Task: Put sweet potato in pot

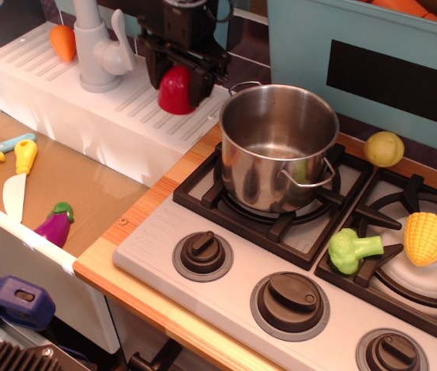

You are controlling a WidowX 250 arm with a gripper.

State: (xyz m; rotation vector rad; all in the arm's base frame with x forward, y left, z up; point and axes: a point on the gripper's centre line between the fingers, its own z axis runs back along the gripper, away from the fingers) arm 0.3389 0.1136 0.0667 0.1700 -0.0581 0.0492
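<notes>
Your gripper (pixel 178 81) pinches the sweet potato (pixel 175 90) between its dark fingers, lifted clear of the surface, up and left of the pot (pixel 278 147). You see the pot on the stove's (pixel 226 263) near-left burner.

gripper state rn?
Gripper: closed on the sweet potato, held up left of the pot.
</notes>
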